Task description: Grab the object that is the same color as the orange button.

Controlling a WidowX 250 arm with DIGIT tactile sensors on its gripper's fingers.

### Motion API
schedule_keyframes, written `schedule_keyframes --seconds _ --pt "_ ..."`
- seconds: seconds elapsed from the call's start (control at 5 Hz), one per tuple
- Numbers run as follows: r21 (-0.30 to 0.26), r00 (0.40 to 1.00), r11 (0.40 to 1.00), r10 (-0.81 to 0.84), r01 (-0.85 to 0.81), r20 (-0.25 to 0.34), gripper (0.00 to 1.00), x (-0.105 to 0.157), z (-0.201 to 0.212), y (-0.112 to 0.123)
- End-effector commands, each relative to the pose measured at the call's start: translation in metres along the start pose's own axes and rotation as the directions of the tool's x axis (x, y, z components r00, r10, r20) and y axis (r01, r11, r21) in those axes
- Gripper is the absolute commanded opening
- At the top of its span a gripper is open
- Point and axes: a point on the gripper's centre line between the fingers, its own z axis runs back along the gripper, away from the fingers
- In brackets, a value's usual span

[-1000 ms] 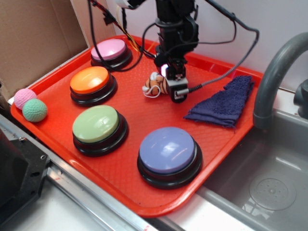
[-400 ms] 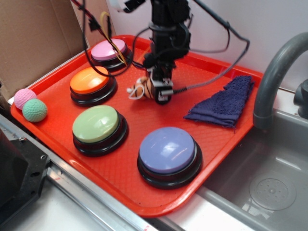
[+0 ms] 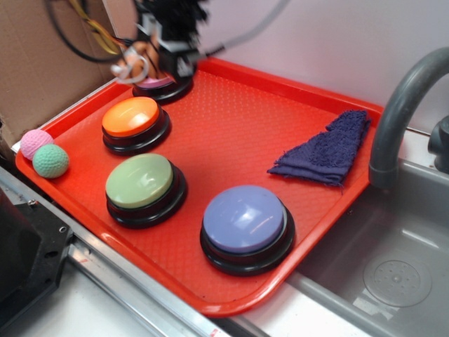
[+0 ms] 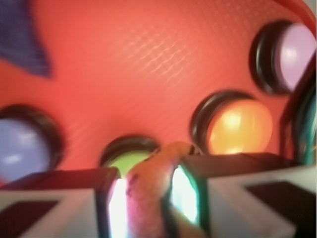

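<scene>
Above the far left corner of the red plastic tray point(image 3: 231, 288), the black gripper point(image 3: 163, 53) is shown raised clear of the tray floor, over the pink-domed push button point(image 3: 160, 84). Its jaws are clamped on the small orange striped plush tiger point(image 4: 148, 193), which is seen in the wrist view pinched between the two lit fingers point(image 4: 190, 191); in the exterior view the toy and its thin white loop point(image 3: 132, 70) are blurred at the gripper's left side. The large orange-domed push button on a black base point(image 3: 131, 118) is seated just nearer than the pink one, with the green-domed button point(image 3: 140, 180) nearer again and the lilac-domed button point(image 3: 245, 219) at the near right. A dark blue terry cloth point(image 3: 326, 151) is laid at the right edge of the tray. Two knitted balls, pink point(image 3: 35, 142) and green point(image 3: 50, 160), are set at the left rim.

The grasp is judged complete. A slip is the main risk: the soft body is held by a narrow pinch, so fast motion could shake it loose. The dangling loop could also be snagged on the loose cables point(image 3: 84, 31).
</scene>
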Motion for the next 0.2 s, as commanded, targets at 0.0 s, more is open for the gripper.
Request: schedule_keyframes --seconds 0.0 --pt "0.023 0.976 0.998 0.052 -0.058 0.212 0.0 -0.0561 0.0908 0.0041"
